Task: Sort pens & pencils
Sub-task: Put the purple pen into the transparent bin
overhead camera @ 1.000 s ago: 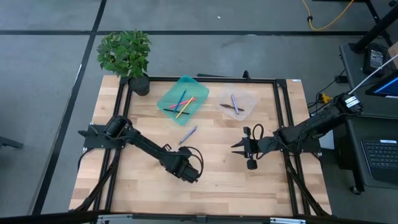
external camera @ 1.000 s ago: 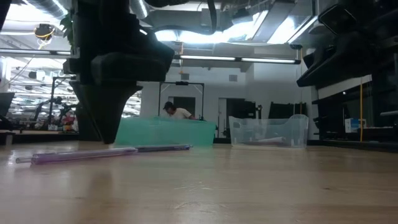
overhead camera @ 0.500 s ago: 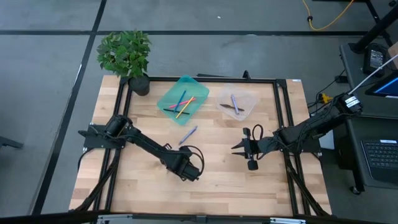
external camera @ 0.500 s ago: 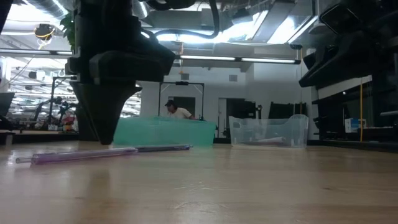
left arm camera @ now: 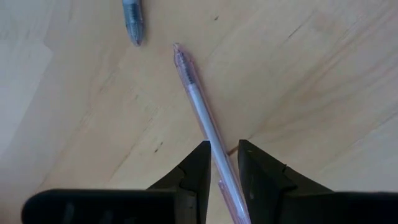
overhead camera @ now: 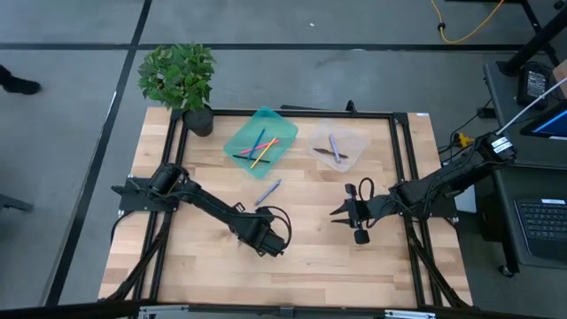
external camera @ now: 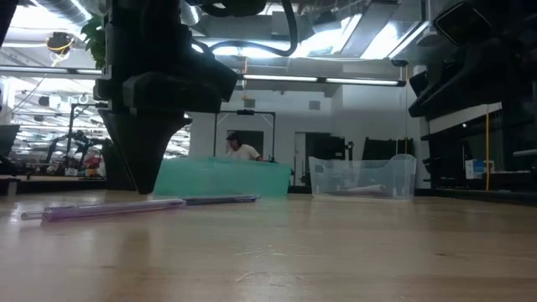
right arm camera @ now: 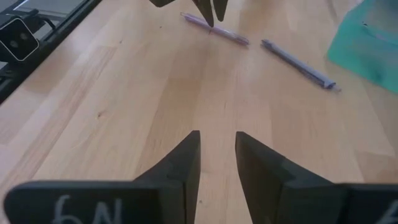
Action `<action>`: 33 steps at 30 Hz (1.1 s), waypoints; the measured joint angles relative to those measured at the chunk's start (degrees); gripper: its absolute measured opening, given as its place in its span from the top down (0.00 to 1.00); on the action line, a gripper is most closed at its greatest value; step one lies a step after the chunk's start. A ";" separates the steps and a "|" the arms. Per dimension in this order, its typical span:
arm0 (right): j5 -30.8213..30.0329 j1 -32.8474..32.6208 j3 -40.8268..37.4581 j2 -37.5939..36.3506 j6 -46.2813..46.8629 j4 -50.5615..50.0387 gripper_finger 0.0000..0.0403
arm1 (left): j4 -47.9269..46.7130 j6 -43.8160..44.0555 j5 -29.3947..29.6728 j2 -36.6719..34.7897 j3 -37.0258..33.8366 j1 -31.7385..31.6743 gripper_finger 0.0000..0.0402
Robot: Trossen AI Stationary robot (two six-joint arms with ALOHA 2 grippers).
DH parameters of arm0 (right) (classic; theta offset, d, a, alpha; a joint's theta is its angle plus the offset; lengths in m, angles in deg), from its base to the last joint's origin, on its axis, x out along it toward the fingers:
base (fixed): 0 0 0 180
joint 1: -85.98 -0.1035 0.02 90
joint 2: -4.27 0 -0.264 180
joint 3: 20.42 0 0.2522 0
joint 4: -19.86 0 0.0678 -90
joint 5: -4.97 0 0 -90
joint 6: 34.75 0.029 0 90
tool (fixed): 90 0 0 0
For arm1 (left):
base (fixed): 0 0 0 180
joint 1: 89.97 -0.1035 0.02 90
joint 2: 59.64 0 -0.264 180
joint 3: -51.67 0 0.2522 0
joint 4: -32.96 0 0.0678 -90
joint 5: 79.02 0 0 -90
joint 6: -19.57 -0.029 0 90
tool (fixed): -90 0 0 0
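Note:
A pale lavender pen (left arm camera: 198,106) lies flat on the wood near the table's middle. My left gripper (left arm camera: 224,155) points down over it, open by a narrow gap, one fingertip on each side of the shaft; in the high view the left gripper (overhead camera: 261,237) hides this pen. A second lavender pen (overhead camera: 268,190) lies flat just beyond it. A teal tray (overhead camera: 260,140) holds pink, yellow and blue pens. The clear tray (overhead camera: 337,146) holds lavender and dark ones. My right gripper (overhead camera: 341,213) waits open right of centre. My left gripper comes from above, its fingertips (left arm camera: 200,163) astride the pen's shaft (left arm camera: 210,144) and lying across it. The pen rests flat on the table. One finger stands right against the shaft; whether it touches, I cannot tell.
A potted plant (overhead camera: 182,80) stands at the far left corner. A black frame rail (overhead camera: 403,159) runs around the table. Bare wood (overhead camera: 310,275) spreads along the near side. A person (external camera: 242,151) shows far off in the room behind.
My left gripper has edged a little toward the table's left over the pen. Both loose pens have stayed where they were.

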 joint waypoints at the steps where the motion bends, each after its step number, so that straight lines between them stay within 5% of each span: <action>1: 0.00 0.00 0.00 0.00 0.02 -0.01 0.75 | -0.02 -0.09 0.07 0.00 0.00 0.00 0.81; 11: 0.05 0.00 0.00 0.00 0.04 0.01 0.75 | 0.63 0.35 -1.09 -0.11 -0.80 -0.55 0.81; 24: 0.13 -0.07 0.00 0.00 0.00 0.01 0.75 | 11.77 -0.36 -12.72 -1.44 -11.52 -4.65 0.82; 33: 0.13 -0.07 0.00 0.00 0.29 -0.40 0.75 | 12.11 -8.27 -14.48 -1.44 -11.47 -6.20 0.92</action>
